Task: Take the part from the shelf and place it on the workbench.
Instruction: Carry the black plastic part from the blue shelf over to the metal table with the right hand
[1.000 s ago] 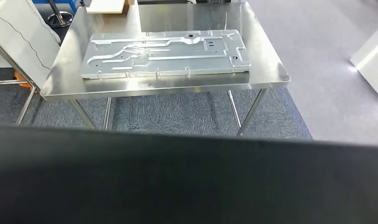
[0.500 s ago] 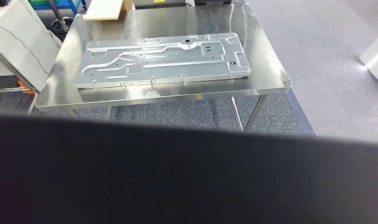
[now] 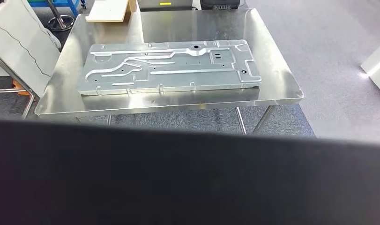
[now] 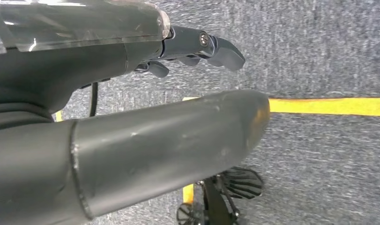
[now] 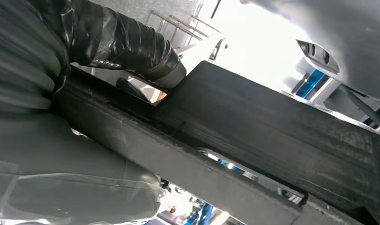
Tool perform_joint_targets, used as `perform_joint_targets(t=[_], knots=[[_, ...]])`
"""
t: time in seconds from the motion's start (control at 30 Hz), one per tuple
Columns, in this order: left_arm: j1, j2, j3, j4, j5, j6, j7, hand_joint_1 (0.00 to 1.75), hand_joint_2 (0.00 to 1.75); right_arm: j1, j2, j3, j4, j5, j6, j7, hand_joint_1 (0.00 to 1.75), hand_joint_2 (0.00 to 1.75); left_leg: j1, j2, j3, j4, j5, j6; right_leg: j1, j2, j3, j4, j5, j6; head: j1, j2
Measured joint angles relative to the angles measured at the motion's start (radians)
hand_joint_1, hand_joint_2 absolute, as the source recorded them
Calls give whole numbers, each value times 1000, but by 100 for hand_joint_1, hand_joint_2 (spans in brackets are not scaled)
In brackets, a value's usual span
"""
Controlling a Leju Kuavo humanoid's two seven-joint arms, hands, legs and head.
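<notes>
I see a broad flat black panel (image 3: 188, 178) filling the lower head view, carried before the polished steel bench (image 3: 281, 79), where a long stamped grey metal plate (image 3: 169, 66) lies flat. My right hand (image 5: 61, 117) clamps the panel's edge, thumb on top. My left hand (image 4: 145, 136) hangs over grey carpet, fingers (image 4: 216, 47) loosely curled, apart, holding nothing.

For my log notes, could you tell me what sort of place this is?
Probably a factory workshop: a stainless steel workbench carrying a stamped metal panel, grey carpet with yellow floor tape.
</notes>
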Motion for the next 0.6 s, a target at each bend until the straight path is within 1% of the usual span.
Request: perform_joint_targets(t=[0.03,0.07,0.1,0.13,0.17,0.2,0.23,0.27,0.33,0.37,0.4,0.43,0.5,0.53,0.57,0.6], knots=[[0,0,0,0,0,0,0,0,0,1,0,0,0,0,0,0,171,175,-1,0,9,0,-7,0,-1,0,-35,43,0,1,0,0],[1,0,0,0,0,0,0,0,0,2,0,0,0,0,-1,0,171,175,-1,-1,19,0,-15,-1,-1,0,-49,45,23,1,0,0],[1,0,0,0,0,0,0,0,0,2,0,0,0,0,-1,0,171,175,-2,-3,32,0,-23,-3,-1,0,-43,6,67,-2,0,0],[1,0,0,0,0,0,0,0,0,2,0,0,0,0,-1,0,171,175,-2,-4,44,0,-33,-6,-1,0,-22,-63,121,-6,0,0],[0,0,0,0,0,0,0,0,0,2,0,0,0,0,-1,0,171,175,-3,-5,54,0,-42,-11,2,0,1,-128,160,-11,0,0],[0,0,0,0,0,0,0,0,0,2,0,0,0,0,-1,0,171,175,-4,-6,60,1,-49,-16,4,0,21,-183,183,-16,0,0],[-1,0,0,0,0,0,0,0,0,2,0,0,0,0,-2,0,171,175,-5,-7,62,1,-54,-22,7,0,31,-213,189,-20,-1,0],[-1,0,1,0,0,0,0,0,0,2,0,0,0,0,-2,0,171,175,-6,-6,62,0,-56,-28,10,1,34,-220,181,-23,-1,0],[-2,1,1,0,0,0,0,0,0,3,0,0,-1,0,-3,0,171,175,-4,-4,66,-3,-63,-39,9,3,39,-230,177,-30,-2,0],[-3,1,1,0,0,0,0,0,0,2,0,0,-1,0,-3,-1,171,175,-2,-4,65,7,-71,-45,7,4,47,-236,174,-34,-2,0],[-4,1,1,0,-1,0,0,0,0,2,1,0,-1,0,-3,-1,171,175,-2,-3,53,36,-86,-49,4,2,56,-243,172,-39,-3,0],[-5,2,1,0,-1,0,-1,0,0,1,2,0,-1,0,-3,-2,171,175,0,-3,27,86,-107,-53,2,1,65,-247,168,-44,-4,0],[-4,4,1,0,-2,-1,-1,0,0,1,2,0,-2,0,-3,-4,171,175,0,-3,-57,225,-150,-60,2,-1,77,-249,158,-49,-6,0],[-3,5,1,0,-2,-1,-1,0,0,1,3,0,-2,1,-3,-4,171,175,0,-3,-94,275,-154,-61,2,0,84,-249,152,-49,-6,0],[-1,5,1,0,-3,-1,-1,0,0,2,3,0,-2,1,-3,-5,171,175,0,-3,-116,290,-137,-62,3,1,92,-249,146,-49,-6,0],[-1,5,1,0,-4,-2,-2,0,0,2,3,0,-2,2,-3,-5,171,175,0,-3,-117,264,-100,-61,3,2,102,-249,139,-49,-6,0]])
